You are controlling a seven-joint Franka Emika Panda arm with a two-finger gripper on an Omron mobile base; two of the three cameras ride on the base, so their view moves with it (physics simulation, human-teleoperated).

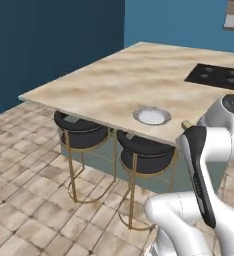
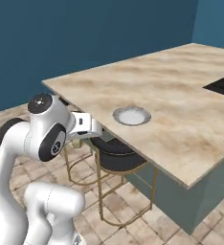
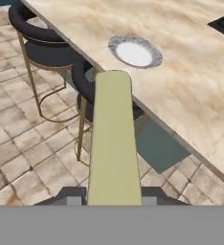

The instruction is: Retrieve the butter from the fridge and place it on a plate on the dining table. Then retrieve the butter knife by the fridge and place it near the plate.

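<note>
My gripper (image 3: 113,198) is shut on the butter (image 3: 113,139), a long olive-yellow stick that runs up the middle of the hand view from between the fingers. Its tip (image 1: 187,123) peeks out past my arm at the near edge of the dining table (image 1: 114,85). The small round white-grey plate (image 1: 152,116) sits on the table close to that edge, a little beyond and to the right of the butter's tip in the hand view (image 3: 135,51), and holds nothing. The butter hangs over the stools and floor, short of the tabletop. The fridge and the butter knife are out of view.
Two black stools on gold legs (image 1: 81,132) (image 1: 146,152) stand tucked under the table's near edge, right below my hand. A black cooktop (image 1: 219,76) is set into the far right of the table. Tiled floor lies open to the left.
</note>
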